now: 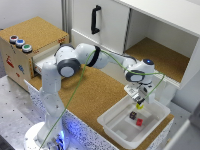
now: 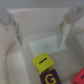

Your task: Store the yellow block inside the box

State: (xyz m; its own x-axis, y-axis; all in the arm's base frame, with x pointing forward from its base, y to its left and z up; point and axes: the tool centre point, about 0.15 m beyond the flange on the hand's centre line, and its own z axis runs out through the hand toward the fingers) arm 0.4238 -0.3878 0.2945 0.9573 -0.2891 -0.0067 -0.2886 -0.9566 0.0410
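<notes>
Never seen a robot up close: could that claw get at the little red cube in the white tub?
Probably yes. The claw hangs open over the open-topped tub, and the red cube lies bare on its floor, apart from the dark cube.

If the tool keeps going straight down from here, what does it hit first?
Likely the yellow block, which sits just past the open tool tips, roughly between them. Beneath that is the floor of the box. Depth is unclear, so how close the block is can't be told.

My fingers point(image 2: 64, 27) are blurred in the wrist view, so I cannot tell whether they touch the yellow block point(image 2: 44, 63). The picture's edge cuts off the purple block point(image 2: 48, 78) underneath.
</notes>
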